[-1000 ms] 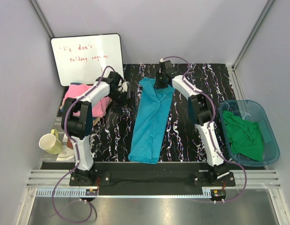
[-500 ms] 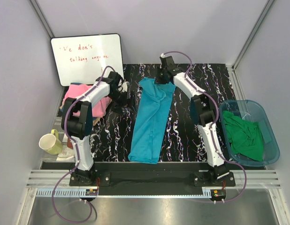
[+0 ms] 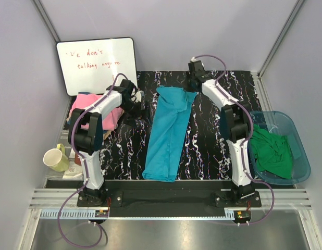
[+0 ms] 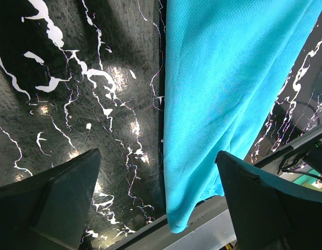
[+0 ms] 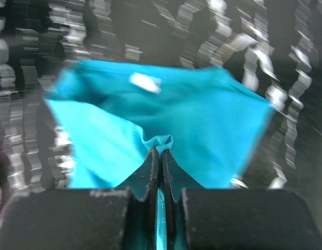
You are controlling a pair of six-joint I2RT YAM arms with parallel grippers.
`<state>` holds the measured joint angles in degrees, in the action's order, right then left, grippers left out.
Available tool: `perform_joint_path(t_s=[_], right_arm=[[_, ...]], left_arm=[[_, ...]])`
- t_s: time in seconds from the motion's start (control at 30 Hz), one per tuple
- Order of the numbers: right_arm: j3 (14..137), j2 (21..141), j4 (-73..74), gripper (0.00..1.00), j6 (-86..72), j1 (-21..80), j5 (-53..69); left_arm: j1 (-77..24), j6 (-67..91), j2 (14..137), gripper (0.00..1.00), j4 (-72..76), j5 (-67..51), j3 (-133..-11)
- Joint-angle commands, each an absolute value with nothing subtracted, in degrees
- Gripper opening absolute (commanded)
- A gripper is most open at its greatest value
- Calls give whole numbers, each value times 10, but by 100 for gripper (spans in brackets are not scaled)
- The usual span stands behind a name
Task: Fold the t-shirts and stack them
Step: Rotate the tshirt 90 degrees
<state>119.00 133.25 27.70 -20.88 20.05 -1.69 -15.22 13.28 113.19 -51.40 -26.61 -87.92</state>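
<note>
Top external camera looks down on a black, white-veined table (image 3: pixel 208 146), where a teal-blue t-shirt (image 3: pixel 169 133) lies stretched lengthwise down the middle, its narrow near end close to the arms' bases and its far end at the back of the table. At that far end's right corner, the right gripper (image 3: pixel 193 84) pinches the cloth. The right wrist view, blurred, shows its fingers (image 5: pixel 150 174) pressed together on a small pucker of the teal-blue t-shirt (image 5: pixel 202 120), with a white label showing on the fabric beyond. The left gripper (image 3: pixel 136 110) hangs over bare tabletop just left of the shirt. The left wrist view shows its fingers (image 4: pixel 57 198) spread wide and holding nothing, the long left edge of the teal-blue t-shirt (image 4: pixel 228 78) running between them to the table's near edge. A pink t-shirt (image 3: pixel 90 107) sits in a heap at the left edge of the table, partly hidden by the left arm. A green t-shirt (image 3: pixel 270 151) lies bunched inside a translucent blue tub (image 3: pixel 302 159) at the right. A whiteboard (image 3: pixel 97 63) with red handwriting leans at the back left, and a pale yellow mug (image 3: pixel 57 158) stands near the left arm's base.
</note>
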Motion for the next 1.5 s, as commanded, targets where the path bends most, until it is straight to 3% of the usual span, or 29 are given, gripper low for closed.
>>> perform_joint_path(t_s=[0.0, 0.27, 0.43, 0.57, 0.73, 0.87, 0.97, 1.0, 1.03, 1.07, 1.1, 1.47], right_arm=[[1136, 1281, 269, 1, -239, 177, -69], [1070, 1276, 272, 2, -277, 168, -73], [1042, 1250, 279, 43, -289, 168, -66], [1012, 1204, 274, 55, -282, 169, -48], [994, 1165, 261, 57, -259, 176, 37], [1014, 1174, 318, 57, -214, 218, 37], [1016, 1182, 350, 55, -180, 255, 21], [1016, 1186, 359, 49, -163, 264, 16], [1016, 1191, 375, 38, -156, 272, 14], [1021, 1207, 386, 13, -152, 282, 7], [1021, 1215, 394, 0, -156, 284, 4], [1124, 1345, 472, 0, -154, 284, -69]], left_arm=[[-151, 124, 1116, 99, -511, -283, -887], [-151, 122, 1120, 99, -512, -285, -889], [-154, 118, 1118, 99, -511, -283, -881], [-165, 107, 1114, 99, -512, -271, -871], [-172, 112, 1112, 99, -507, -275, -875], [-173, 117, 1115, 99, -506, -274, -890], [-173, 118, 1119, 99, -506, -274, -899], [-173, 118, 1120, 99, -505, -277, -901], [-173, 119, 1121, 99, -505, -275, -902], [-173, 119, 1121, 99, -506, -277, -903], [-173, 119, 1122, 99, -505, -277, -904], [-173, 114, 1122, 99, -505, -276, -897]])
